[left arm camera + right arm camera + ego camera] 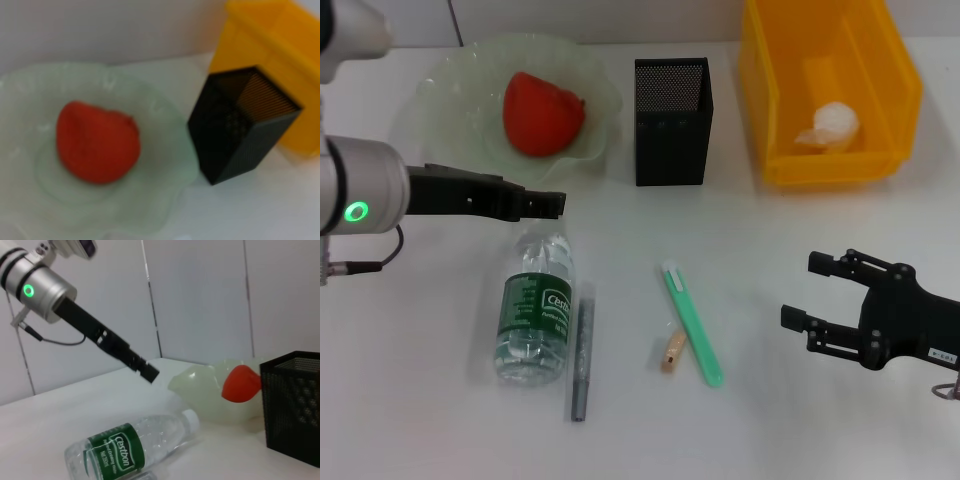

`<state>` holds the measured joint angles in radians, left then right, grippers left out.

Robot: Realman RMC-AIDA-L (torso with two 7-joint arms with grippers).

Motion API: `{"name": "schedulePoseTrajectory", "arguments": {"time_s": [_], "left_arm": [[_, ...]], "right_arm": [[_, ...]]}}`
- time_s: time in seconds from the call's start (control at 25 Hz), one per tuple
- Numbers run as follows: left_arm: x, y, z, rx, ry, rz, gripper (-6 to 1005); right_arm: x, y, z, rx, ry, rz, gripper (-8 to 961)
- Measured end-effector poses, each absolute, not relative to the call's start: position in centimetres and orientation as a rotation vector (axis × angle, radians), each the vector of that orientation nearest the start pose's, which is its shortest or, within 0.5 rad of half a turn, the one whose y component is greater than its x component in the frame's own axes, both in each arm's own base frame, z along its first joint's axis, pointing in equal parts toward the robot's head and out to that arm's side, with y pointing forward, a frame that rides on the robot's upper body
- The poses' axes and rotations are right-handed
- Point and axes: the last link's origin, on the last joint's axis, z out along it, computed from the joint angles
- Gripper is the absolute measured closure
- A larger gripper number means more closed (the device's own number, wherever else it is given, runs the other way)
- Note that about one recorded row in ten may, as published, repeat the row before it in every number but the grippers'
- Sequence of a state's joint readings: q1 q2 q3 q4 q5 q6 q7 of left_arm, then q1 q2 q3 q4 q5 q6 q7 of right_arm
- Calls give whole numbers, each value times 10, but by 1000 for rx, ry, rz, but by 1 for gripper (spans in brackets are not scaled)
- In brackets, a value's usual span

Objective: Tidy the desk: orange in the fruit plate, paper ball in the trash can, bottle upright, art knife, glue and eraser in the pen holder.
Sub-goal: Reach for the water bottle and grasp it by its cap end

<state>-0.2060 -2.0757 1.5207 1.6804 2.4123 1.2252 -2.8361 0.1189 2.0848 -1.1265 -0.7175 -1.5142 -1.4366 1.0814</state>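
Nearest: the glue [581, 350] lies touching the toppled bottle [535, 310] on the desk [770, 420]. Right pincer [815, 292] hovers near-right, fingers apart, empty. Left pincer [548, 201] hangs above the bottle cap; finger state cannot be determined. Risk: the round bottle may roll under contact and displace the glue.

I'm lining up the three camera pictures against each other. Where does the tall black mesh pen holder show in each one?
Head view: the tall square black metal-mesh pen holder stands at top centre.
Left wrist view: it is right of centre.
Right wrist view: it is cut by the right edge.
Shared landmark: the translucent pale-green scalloped fruit plate beside it, holding the red-orange fruit.
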Motion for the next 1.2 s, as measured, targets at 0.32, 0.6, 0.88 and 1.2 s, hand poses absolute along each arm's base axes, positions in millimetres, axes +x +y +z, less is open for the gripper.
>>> {"name": "schedulePoseTrajectory", "arguments": {"time_s": [0.32, 0.6, 0.88, 1.2], "left_arm": [[-201, 339, -10, -2282, -1254, -8, 144], [-203, 348, -17, -2276, -1267, -10, 145], [-212, 361, -28, -2262, -1322, 29, 145], [-219, 366, -37, -2248, -1339, 46, 155]], "right_arm": [[312, 240, -19, -2539, 539, 785, 168], [311, 241, -18, -2542, 531, 787, 168], [311, 241, -18, -2542, 536, 787, 168], [312, 241, -22, -2544, 562, 791, 168]]}}
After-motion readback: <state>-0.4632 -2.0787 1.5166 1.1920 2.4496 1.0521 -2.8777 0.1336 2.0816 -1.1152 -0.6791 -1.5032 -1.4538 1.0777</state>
